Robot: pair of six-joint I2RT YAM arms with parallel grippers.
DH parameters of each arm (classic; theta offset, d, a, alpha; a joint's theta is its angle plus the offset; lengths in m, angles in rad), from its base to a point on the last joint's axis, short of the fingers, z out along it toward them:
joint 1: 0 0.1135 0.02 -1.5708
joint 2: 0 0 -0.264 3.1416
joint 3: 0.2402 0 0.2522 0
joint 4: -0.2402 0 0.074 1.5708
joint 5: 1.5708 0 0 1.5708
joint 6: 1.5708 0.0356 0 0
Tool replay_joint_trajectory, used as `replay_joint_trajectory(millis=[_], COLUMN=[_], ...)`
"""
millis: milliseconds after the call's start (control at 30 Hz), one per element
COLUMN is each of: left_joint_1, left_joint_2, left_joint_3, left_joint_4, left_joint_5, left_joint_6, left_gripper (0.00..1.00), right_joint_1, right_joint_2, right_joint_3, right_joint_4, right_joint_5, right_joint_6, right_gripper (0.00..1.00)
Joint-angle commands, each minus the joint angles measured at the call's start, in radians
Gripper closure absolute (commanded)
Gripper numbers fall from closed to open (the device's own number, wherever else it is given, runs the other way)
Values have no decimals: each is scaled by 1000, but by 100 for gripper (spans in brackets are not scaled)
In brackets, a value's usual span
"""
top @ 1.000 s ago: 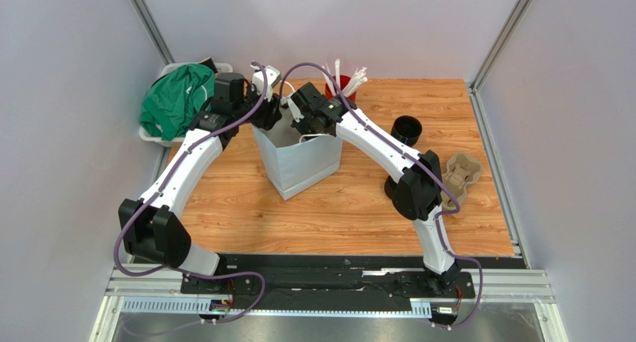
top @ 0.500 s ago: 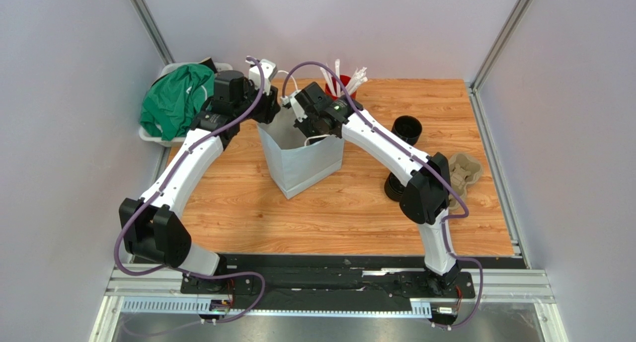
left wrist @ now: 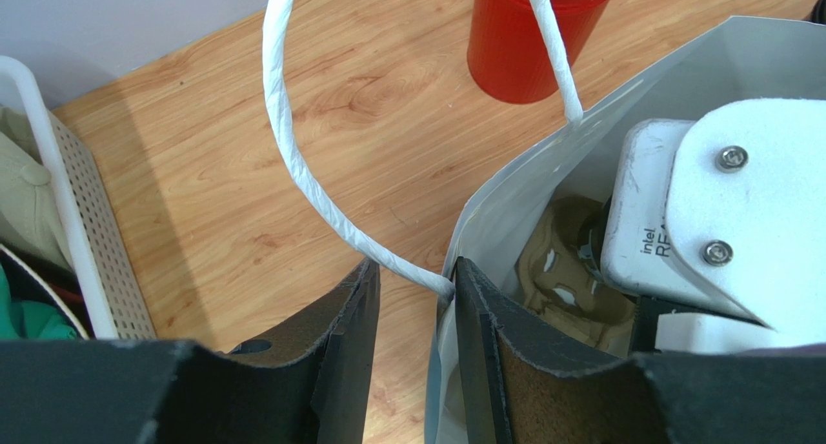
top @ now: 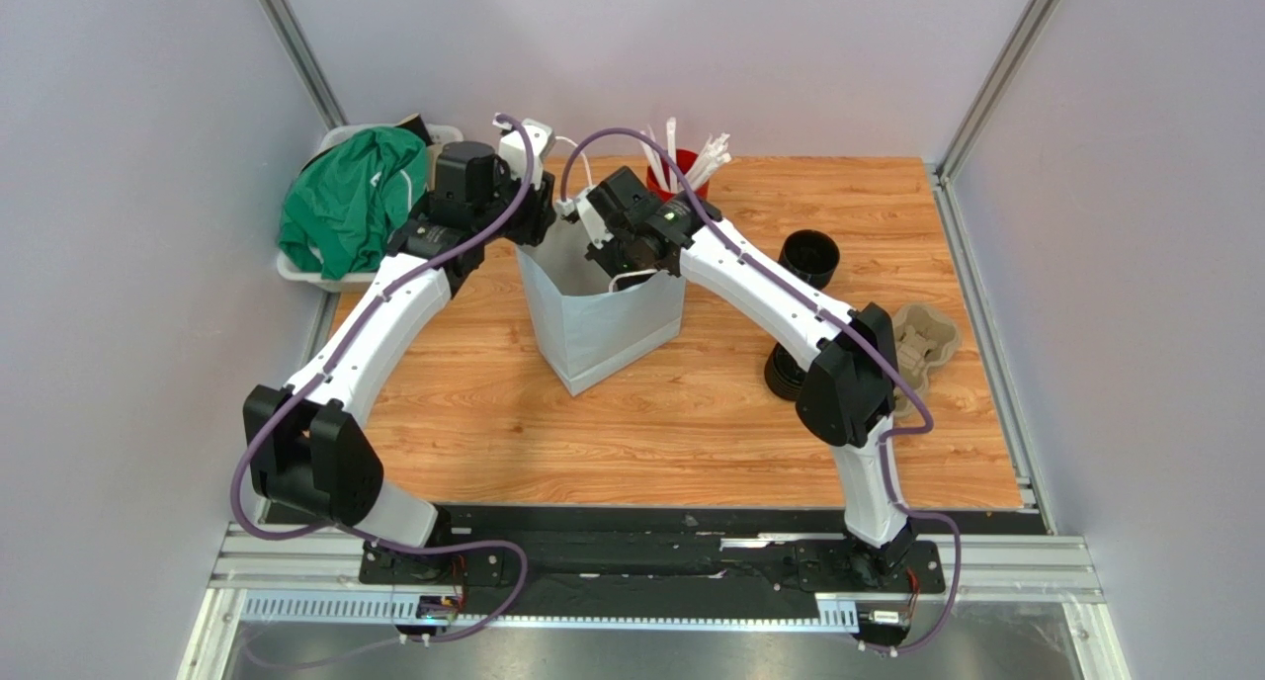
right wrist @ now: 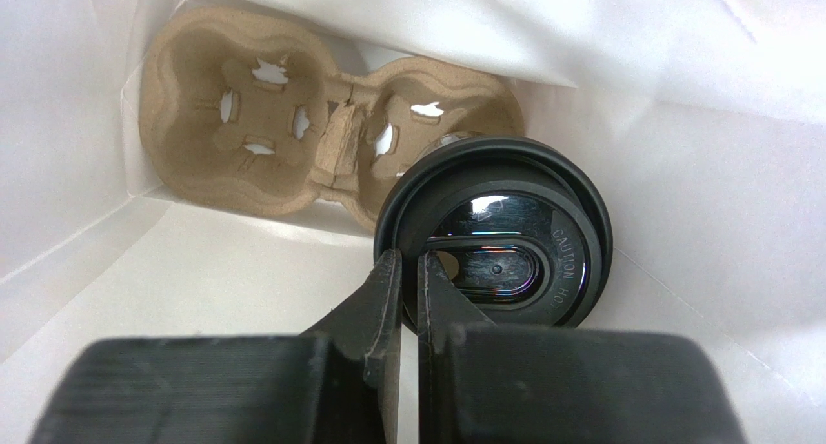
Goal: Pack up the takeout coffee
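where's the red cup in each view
Top view: the red cup stands at the far edge of the table, just behind the white bag.
Left wrist: top edge, right of centre, beyond the bag's rim, with the bag's handle crossing in front of it.
Right wrist: not in it; this view looks down inside the bag at a black lidded cup.
Shared landmark: the bag, seen in all three views.

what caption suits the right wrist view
Right tool grips a lidded black cup over the pulp carrier inside the bag.
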Motion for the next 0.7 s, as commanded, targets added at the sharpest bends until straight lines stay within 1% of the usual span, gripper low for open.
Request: replay_joint_trajectory(millis=[0,400,667], left_joint_1=[-7,-10,-10], left_joint_2=[13,1,-10], left_joint_3=[45,31,22], left_joint_4=[32,43,55], left_joint_5=[-56,-75,-86], left_joint_6=[-13,-9,-10], left_gripper=[57,57,57], right_joint_1=[0,-30,-36], right_joint_2=[-1,82,105], right_joint_3=[9,84,93], right_joint_4=[-31,-80,-100], right_joint_5=[4,-8,-22], right_joint_6=[-31,-26,-28], right_gripper=[100,100,100])
